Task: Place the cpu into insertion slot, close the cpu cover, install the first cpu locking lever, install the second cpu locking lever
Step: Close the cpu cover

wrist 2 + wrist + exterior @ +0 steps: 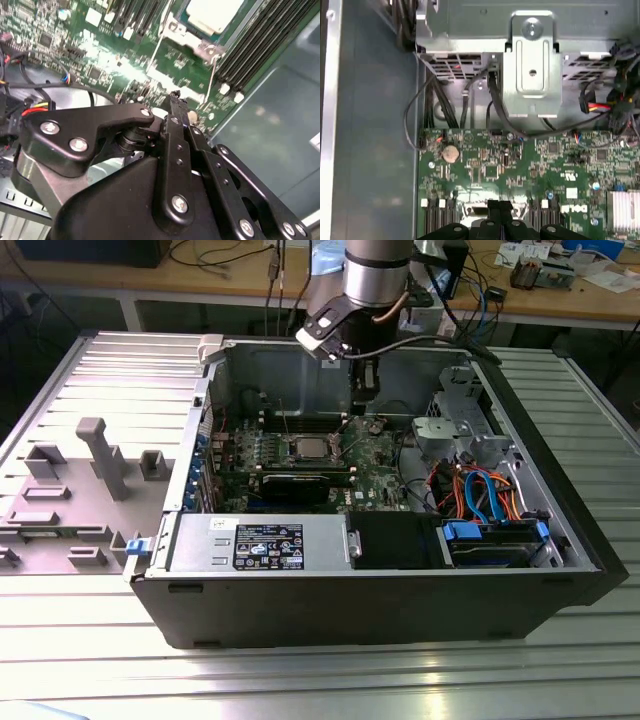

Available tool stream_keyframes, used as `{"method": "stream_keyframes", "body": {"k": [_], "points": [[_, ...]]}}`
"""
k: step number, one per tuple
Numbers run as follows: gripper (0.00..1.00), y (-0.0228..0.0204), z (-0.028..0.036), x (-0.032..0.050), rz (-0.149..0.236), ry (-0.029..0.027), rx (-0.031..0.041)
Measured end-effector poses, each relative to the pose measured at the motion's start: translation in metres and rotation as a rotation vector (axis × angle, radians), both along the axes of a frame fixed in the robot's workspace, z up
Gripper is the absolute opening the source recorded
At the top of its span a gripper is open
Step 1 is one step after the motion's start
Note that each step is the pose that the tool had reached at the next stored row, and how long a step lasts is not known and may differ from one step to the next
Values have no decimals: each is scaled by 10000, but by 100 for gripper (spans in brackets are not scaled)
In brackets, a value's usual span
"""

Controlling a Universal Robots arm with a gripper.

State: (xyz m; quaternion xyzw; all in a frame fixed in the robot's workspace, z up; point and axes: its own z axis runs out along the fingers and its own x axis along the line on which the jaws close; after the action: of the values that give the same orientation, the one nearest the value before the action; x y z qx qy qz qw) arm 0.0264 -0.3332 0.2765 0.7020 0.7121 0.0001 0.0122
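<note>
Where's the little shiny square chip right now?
The cpu lies flat on the green board inside the open case, between two rows of long memory slots. The gripper hangs higher, toward the exterior view's right.

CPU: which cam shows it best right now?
Exterior view: the cpu is whole and unblocked on the board, though far off. The second wrist view has it closer, but cropped at the picture's edge. The first wrist view faces other parts of the board.

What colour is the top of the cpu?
The cpu has a pale silvery-grey top, shown best in the second wrist view.
</note>
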Motion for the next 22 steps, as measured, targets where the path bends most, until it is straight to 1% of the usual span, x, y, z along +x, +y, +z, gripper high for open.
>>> {"method": "stream_keyframes", "body": {"k": [1,3,6,8,14,15,18,19,22], "points": [[11,0,-69,126,46,96,-1],[11,0,-122,134,93,102,-1],[11,1,-167,136,128,107,0],[11,1,-181,125,138,108,5],[11,1,-183,-39,138,102,86],[11,1,-183,-56,138,101,90],[11,0,-183,-141,139,97,104],[11,0,-183,-182,137,93,107],[11,-1,-183,-259,138,84,110]]}}
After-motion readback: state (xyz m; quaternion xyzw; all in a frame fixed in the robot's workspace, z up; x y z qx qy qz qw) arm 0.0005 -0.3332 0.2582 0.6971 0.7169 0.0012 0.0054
